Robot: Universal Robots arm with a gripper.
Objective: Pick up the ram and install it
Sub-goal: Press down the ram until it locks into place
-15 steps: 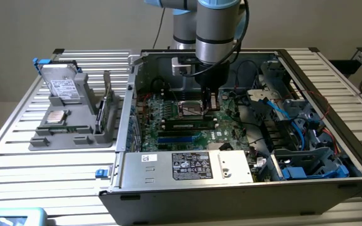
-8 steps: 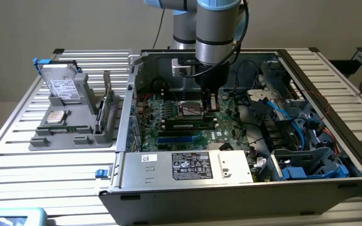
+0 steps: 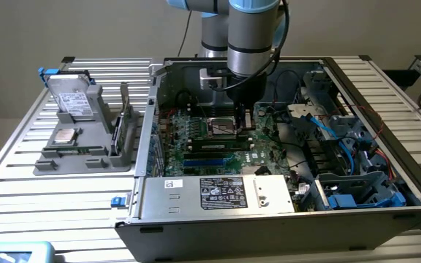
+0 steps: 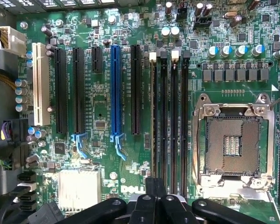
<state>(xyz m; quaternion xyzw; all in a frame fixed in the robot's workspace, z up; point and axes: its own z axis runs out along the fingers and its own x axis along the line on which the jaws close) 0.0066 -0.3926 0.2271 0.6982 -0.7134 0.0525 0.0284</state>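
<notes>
A: The black gripper (image 4: pixel 155 186) hangs over the green motherboard (image 4: pixel 107 154), fingers pressed together on nothing, beside four long black memory slots (image 4: pixel 164 121).

B: There is one blue slot (image 4: pixel 115 88), one white slot (image 4: pixel 40 84) and one silver processor socket (image 4: pixel 233 140). The ram, seemingly the thin green stick (image 3: pixel 127 131), stands in the grey rack (image 3: pixel 86 159) near the bench's edge at the exterior view's left. It is probably best gripped squarely and kept upright.

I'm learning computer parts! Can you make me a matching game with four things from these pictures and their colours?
Things:
1. most colourful slot
2. heatsink
3. gripper
4. side slot

Colours:
A. black
B. white
C. blue
D. silver

Pairs: 1-C, 2-D, 3-A, 4-B
</notes>
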